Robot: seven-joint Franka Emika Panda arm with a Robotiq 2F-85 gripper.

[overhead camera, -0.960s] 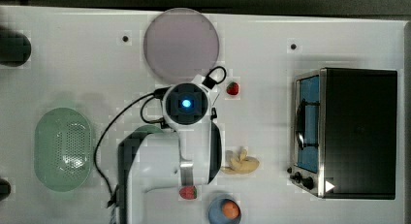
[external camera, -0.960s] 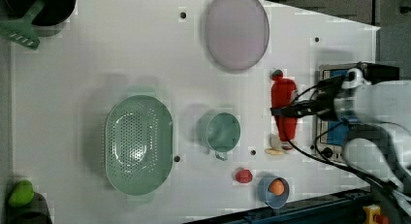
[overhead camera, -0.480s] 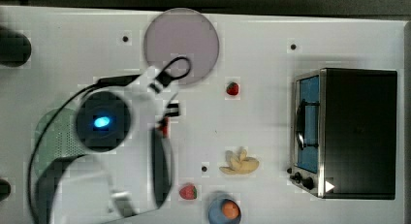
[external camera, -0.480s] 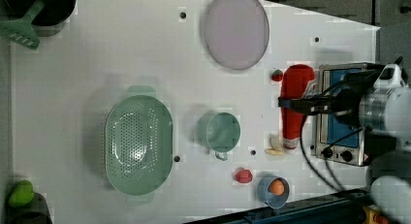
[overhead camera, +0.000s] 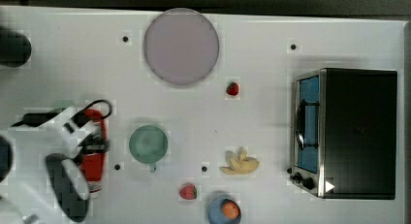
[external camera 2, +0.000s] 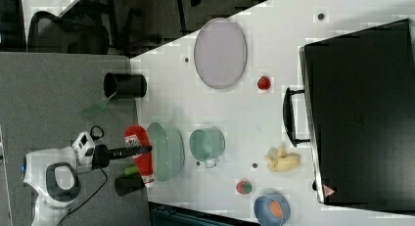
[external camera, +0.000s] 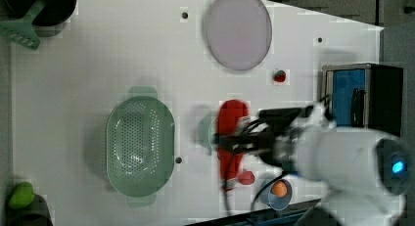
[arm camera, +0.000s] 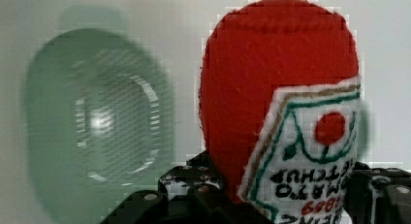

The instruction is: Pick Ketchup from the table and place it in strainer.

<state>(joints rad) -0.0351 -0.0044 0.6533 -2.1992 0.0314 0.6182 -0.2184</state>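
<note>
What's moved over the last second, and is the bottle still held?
The gripper still grips the Ketchup and has carried it leftward in the left view, from beside the toaster oven to the cup, near the strainer. The plate, strawberries, banana and bowl stayed put.

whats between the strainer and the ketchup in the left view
The green cup, partly hidden behind the bottle, stands between the strainer and the ketchup held off the table.

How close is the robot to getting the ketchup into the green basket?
Picking up looks done: the gripper is clamped on the ketchup bottle and holds it off the table. In hand is the carrying; in the left view the bottle hangs to the right of the strainer, which holds nothing. Left to do: move over the strainer, lower the bottle and let go.
</note>
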